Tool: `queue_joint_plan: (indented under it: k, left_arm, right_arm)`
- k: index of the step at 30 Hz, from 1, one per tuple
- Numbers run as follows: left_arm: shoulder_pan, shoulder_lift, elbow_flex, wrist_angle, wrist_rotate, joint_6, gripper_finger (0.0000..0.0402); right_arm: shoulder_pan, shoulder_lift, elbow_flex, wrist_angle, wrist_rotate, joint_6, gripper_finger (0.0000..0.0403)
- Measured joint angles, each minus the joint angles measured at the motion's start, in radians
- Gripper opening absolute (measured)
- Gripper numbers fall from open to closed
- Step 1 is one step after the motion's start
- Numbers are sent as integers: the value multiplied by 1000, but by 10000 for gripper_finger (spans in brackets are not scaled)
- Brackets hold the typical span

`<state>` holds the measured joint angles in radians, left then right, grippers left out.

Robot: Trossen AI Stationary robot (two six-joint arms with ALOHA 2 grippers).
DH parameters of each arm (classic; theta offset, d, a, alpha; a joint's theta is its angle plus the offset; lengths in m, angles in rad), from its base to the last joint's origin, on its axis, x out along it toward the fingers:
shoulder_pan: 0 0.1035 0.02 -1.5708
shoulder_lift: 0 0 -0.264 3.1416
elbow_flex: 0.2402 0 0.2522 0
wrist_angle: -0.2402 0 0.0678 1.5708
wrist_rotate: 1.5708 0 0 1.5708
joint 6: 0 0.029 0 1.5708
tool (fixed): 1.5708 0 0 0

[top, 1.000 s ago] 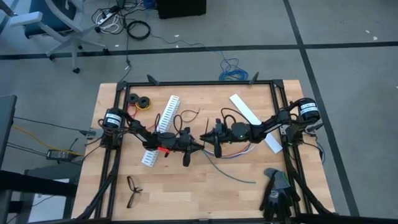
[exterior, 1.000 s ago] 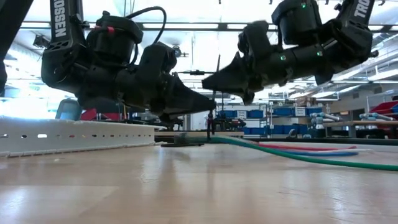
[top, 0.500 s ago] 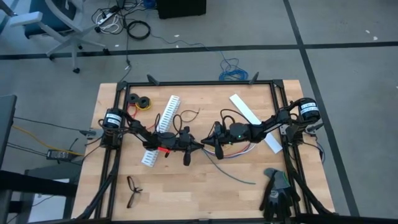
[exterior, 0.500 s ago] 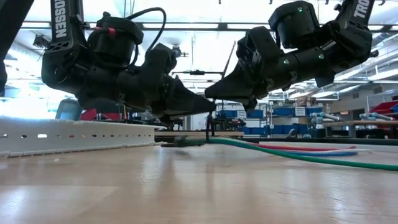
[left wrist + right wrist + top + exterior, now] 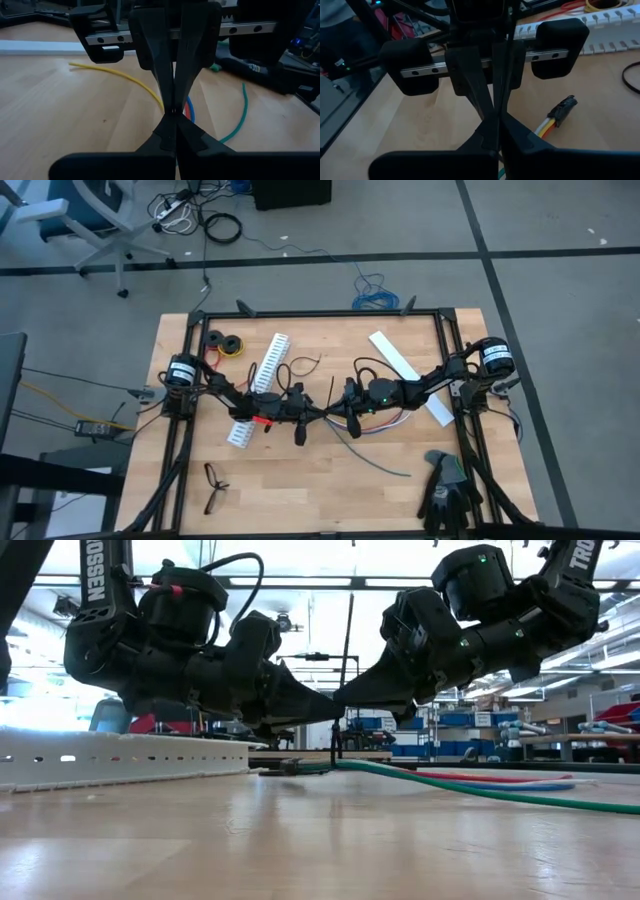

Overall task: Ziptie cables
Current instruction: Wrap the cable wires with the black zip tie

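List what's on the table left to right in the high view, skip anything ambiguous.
Eyeglasses → white slotted strip → left gripper, fingers shut on a ziptie → right gripper, also shut on the ziptie → flat white strip → black gloves.

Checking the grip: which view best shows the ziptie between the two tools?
The low view: the ziptie stands upright where both tool tips meet. The high view shows a short dark line; the wrist views mostly show the tools' fingers.
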<state>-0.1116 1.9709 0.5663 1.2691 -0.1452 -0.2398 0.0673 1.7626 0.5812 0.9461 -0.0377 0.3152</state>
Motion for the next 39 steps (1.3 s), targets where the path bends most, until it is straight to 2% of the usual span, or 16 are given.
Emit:
queue_joint_plan:
  k: [21,26,32,39]
  left_arm:
    - [0,-1,0,-7,0,0,0]
    - [0,-1,0,-7,0,0,3]
    - [0,-1,0,-11,-3,0,19]
    - [1,-1,2,-10,-10,0,19]
  right_arm:
    - [-13,0,0,26,13,-4,1]
    - [-8,0,1,27,15,-55,0]
    - [-2,0,1,27,57,-74,0]
    - [-5,-14,0,50,85,-98,0]
